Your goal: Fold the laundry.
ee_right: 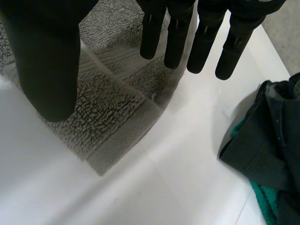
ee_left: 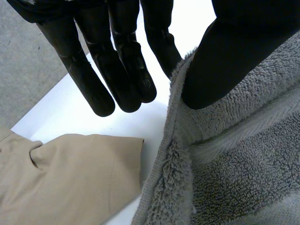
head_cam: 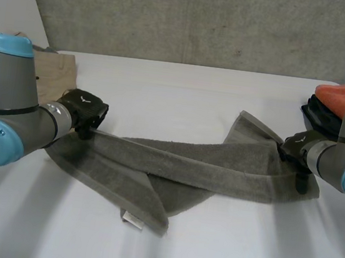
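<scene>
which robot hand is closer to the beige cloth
Left. The left robot hand is on the grey towel right beside the beige cloth; the right robot hand is at the towel's opposite end.

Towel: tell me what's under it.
The white table lies under the towel, plus its own lower layer where it crosses over itself, with a white label peeking out. Anything else beneath is covered.

A grey towel [head_cam: 206, 164] lies stretched out with its left end held up, twisted at its middle.

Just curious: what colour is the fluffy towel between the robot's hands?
Plain grey terry towel; left wrist view shows it best.
</scene>
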